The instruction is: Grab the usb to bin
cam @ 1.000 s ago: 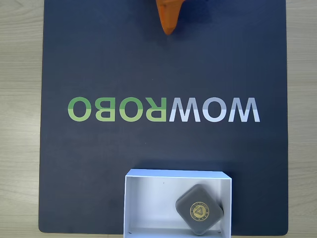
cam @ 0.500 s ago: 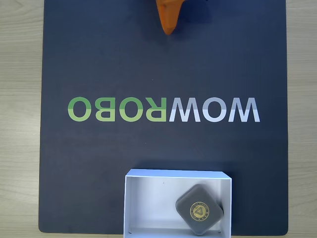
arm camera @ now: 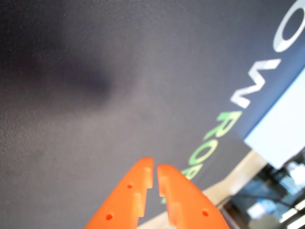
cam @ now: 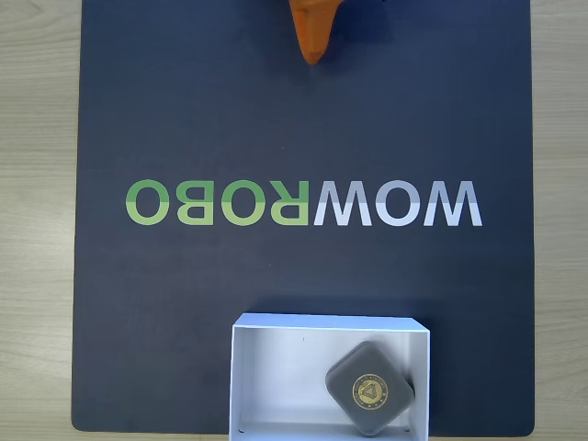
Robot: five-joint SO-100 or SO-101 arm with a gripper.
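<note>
The usb [cam: 370, 387], a grey rounded-square pad with its gold emblem face up, lies inside the white bin [cam: 266, 367], in the bin's right half. The bin stands at the mat's bottom edge in the fixed view; its pale wall [arm camera: 281, 133] shows at the right of the wrist view. My orange gripper [cam: 313, 50] pokes in at the top centre of the fixed view, far from the bin. In the wrist view the gripper [arm camera: 155, 169] has its two fingertips nearly touching, with nothing between them.
A dark mat [cam: 184, 303] with the upside-down WOWROBO lettering [cam: 303, 203] covers most of a light wooden table [cam: 37, 230]. Bare wood shows on both sides of the mat.
</note>
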